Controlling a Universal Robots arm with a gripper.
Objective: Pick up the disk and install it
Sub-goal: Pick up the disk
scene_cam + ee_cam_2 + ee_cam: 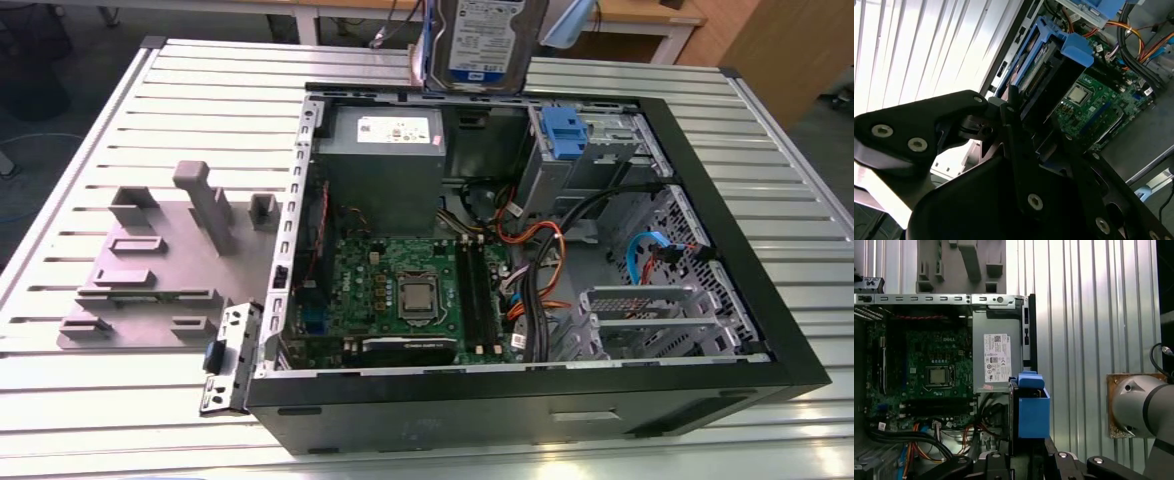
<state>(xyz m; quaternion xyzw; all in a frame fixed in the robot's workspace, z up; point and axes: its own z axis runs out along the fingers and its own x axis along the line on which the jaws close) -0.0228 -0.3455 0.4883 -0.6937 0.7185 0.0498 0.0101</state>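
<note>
above the ribbed metal table [200, 100] and open computer case [467, 410], the claw [1026, 452] grips the disk [481, 40].

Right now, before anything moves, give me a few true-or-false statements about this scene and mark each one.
1. The disk is held in the air by the jaws. True.
2. The disk sits in a bay inside the case. False: it is up in the jaws, not seated.
3. The case is open, with the motherboard showing. True.
4. A grey fixture stands on the exterior view's right of the case. False: it stands on the exterior view's left.
</note>
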